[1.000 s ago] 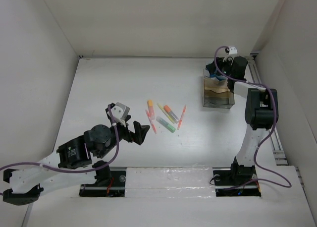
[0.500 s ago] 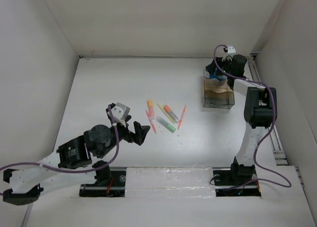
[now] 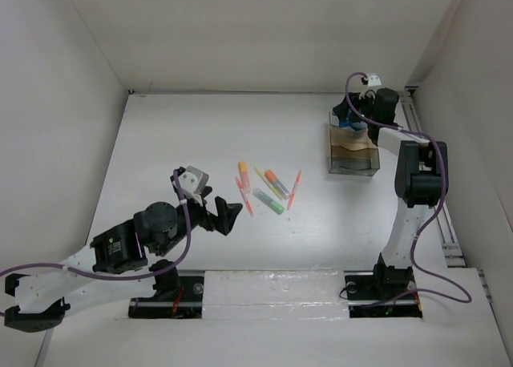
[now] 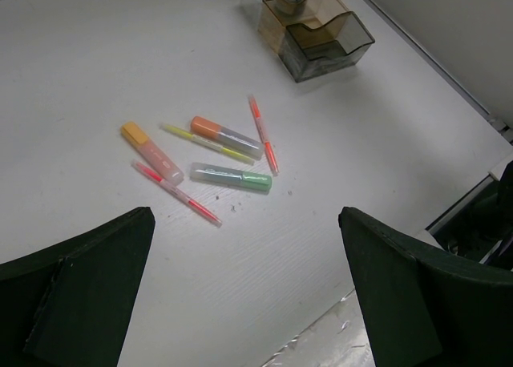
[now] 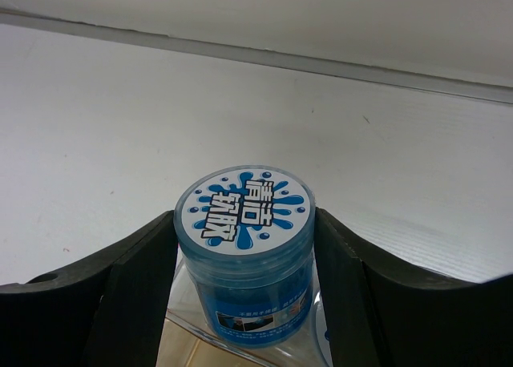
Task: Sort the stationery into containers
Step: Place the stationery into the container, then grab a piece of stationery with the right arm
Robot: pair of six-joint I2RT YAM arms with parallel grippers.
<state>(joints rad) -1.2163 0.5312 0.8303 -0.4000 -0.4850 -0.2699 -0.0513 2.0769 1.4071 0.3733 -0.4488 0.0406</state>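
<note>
Several pens and markers lie loose mid-table: an orange highlighter (image 3: 242,175) (image 4: 151,152), a pink pen (image 4: 178,194), a green marker (image 3: 269,202) (image 4: 231,177), a yellow pen (image 4: 207,143), an orange-capped marker (image 4: 226,137) and an orange pen (image 3: 294,189) (image 4: 263,134). The clear organizer box (image 3: 351,152) (image 4: 321,32) stands at the far right. My right gripper (image 3: 350,120) (image 5: 244,215) is shut on a blue-and-white tub (image 5: 244,259) sitting in the box's back compartment. My left gripper (image 3: 232,215) (image 4: 244,223) is open and empty, just near of the pens.
White walls close in the table on the left, back and right. A metal rail (image 3: 437,215) runs along the right edge beside the right arm. The table's near edge (image 4: 337,335) lies near of my left gripper.
The right wrist has shifted slightly to the left over the box's back end and then held still. The left arm and the pens have not moved.
</note>
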